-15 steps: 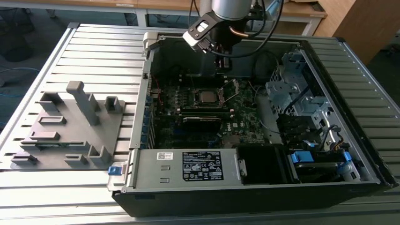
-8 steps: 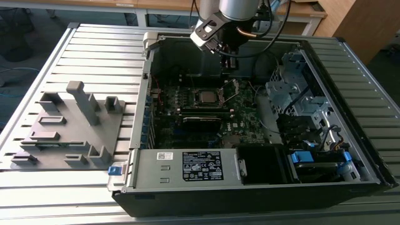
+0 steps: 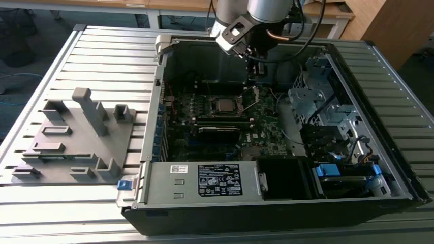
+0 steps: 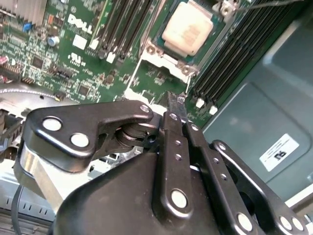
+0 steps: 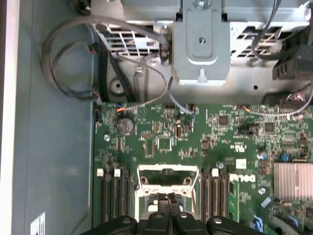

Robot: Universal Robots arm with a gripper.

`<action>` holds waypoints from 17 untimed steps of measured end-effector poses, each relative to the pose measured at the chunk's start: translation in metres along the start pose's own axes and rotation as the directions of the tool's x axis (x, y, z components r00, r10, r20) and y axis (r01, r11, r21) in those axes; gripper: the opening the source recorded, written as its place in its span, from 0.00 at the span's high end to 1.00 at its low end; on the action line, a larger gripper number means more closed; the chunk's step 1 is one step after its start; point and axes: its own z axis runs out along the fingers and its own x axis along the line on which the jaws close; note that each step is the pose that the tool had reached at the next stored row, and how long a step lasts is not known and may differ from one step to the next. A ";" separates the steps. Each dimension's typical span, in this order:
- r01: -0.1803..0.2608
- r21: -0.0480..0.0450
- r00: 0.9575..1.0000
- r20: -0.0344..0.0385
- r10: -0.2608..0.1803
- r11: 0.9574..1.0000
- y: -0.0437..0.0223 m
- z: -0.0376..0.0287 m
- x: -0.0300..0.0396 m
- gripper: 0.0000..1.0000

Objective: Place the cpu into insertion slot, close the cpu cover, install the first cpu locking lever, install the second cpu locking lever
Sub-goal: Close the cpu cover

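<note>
while its fingers meet, the gripper hangs empty.

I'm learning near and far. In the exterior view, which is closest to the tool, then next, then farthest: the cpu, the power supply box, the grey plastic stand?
1. cpu, mid-board, by the tool.
2. power supply box, near end of the case.
3. grey plastic stand, outside it, exterior view's left.

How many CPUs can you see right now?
1. The cpu sits in the insertion slot, just beyond the gripper; the gripper's body could hide another.
</note>
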 end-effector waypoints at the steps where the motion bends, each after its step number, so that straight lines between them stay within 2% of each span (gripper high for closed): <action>1: 0.000 0.000 1.000 0.000 0.000 1.000 0.0019 0.0001 0.0001 0.90; 10: 0.000 0.000 1.000 0.000 0.000 1.000 0.0178 0.0004 0.0009 0.90; 17: 0.000 0.000 1.000 0.000 0.000 1.000 0.0341 0.0009 0.0016 0.90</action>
